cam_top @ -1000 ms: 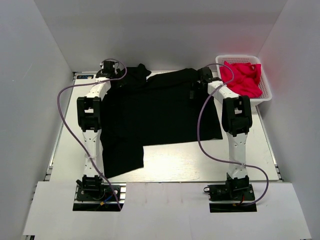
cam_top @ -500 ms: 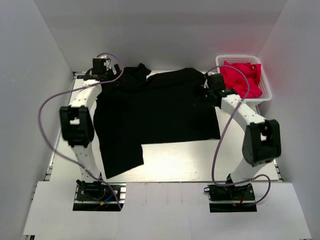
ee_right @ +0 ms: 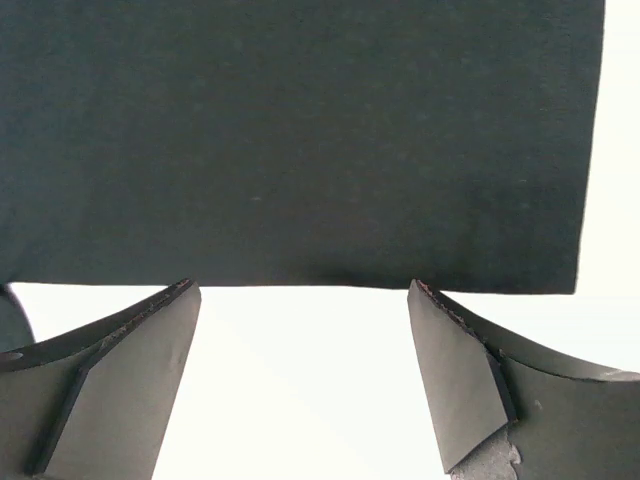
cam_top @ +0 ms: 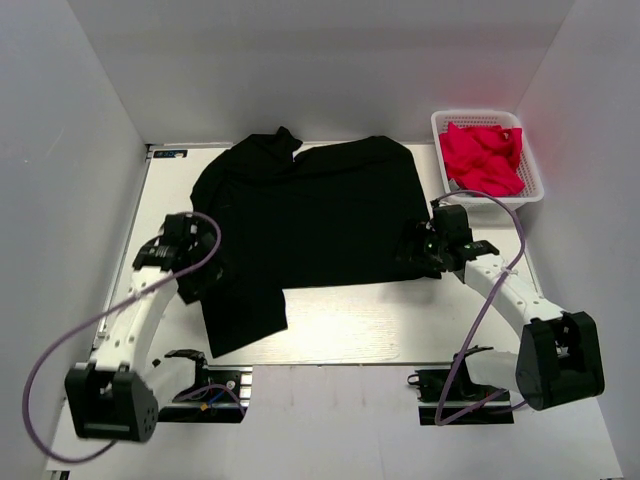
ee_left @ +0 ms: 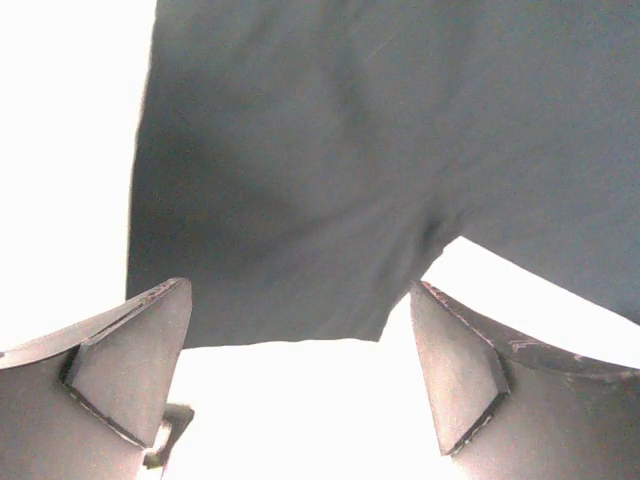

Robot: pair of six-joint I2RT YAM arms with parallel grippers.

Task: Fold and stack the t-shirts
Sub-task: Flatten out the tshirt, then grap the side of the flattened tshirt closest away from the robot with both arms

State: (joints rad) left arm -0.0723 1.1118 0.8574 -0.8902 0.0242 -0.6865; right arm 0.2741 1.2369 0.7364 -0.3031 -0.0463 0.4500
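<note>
Left gripper (ee_left: 300, 290), right gripper (ee_right: 300, 288) retreated over black t-shirt (cam_top: 320, 210), gaping empty.

So one t-shirt (cam_top: 310, 215) lies spread across the middle of the table (cam_top: 340, 322). The other t-shirts (cam_top: 485, 160) sit piled in a basket (cam_top: 476, 115) at the far right corner, right of it.

Top view overlooks the table (cam_top: 340, 330); both wrist views closely face the black t-shirt (cam_top: 310, 215).
</note>
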